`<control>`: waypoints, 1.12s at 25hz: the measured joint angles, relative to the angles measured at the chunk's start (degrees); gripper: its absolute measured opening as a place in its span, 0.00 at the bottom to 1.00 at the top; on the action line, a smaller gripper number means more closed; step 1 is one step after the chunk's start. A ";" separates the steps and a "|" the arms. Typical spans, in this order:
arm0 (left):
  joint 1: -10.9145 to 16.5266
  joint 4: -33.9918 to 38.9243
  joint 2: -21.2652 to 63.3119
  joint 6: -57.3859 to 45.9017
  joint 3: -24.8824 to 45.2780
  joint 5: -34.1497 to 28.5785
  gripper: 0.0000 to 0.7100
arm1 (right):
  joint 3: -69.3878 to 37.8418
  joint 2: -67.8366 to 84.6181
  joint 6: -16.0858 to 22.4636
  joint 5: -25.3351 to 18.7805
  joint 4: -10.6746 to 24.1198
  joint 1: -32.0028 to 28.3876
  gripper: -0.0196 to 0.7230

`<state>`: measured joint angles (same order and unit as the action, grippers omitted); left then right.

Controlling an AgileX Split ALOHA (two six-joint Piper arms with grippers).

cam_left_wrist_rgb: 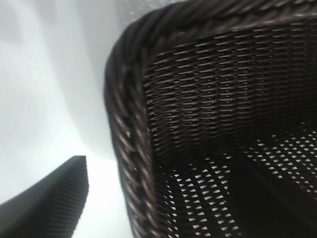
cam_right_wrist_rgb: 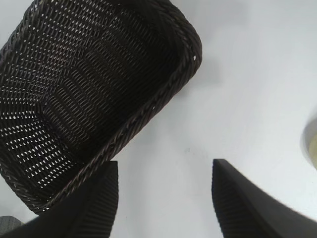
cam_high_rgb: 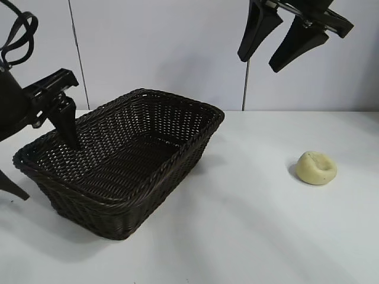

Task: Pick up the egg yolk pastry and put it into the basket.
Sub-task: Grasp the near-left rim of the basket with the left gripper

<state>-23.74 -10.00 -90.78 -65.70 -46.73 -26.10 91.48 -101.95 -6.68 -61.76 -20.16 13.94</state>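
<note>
The egg yolk pastry (cam_high_rgb: 316, 168), a small pale yellow lump with a dimpled top, lies on the white table at the right; a sliver of it (cam_right_wrist_rgb: 312, 144) shows at the edge of the right wrist view. The dark brown wicker basket (cam_high_rgb: 177, 155) stands at the left and has nothing in it. My right gripper (cam_high_rgb: 259, 64) hangs open high above the table, between basket and pastry, with nothing between its fingers (cam_right_wrist_rgb: 166, 171). My left gripper (cam_high_rgb: 44, 168) is open astride the basket's left rim (cam_left_wrist_rgb: 126, 148), one finger inside the basket and one outside.
Bare white tabletop (cam_high_rgb: 249, 231) stretches between the basket and the pastry and along the front. A pale wall (cam_high_rgb: 177, 53) closes the back.
</note>
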 joint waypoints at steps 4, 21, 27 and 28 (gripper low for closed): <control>0.00 0.00 0.00 1.87 0.00 0.56 0.80 | 0.00 0.00 0.00 0.00 0.00 0.00 0.58; 0.00 -4.06 -8.13 4.64 0.00 5.42 0.80 | 0.00 0.00 0.00 0.02 0.05 0.00 0.58; 0.00 -4.23 -8.11 4.77 0.00 5.30 0.52 | 0.00 0.00 0.00 0.02 0.05 0.00 0.58; 0.00 -4.23 -8.11 4.77 0.00 5.25 0.44 | 0.00 0.00 0.00 0.02 0.05 0.00 0.58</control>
<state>-23.74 -14.23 -98.89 -60.92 -46.73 -20.85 91.48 -101.95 -6.68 -61.74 -20.11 13.94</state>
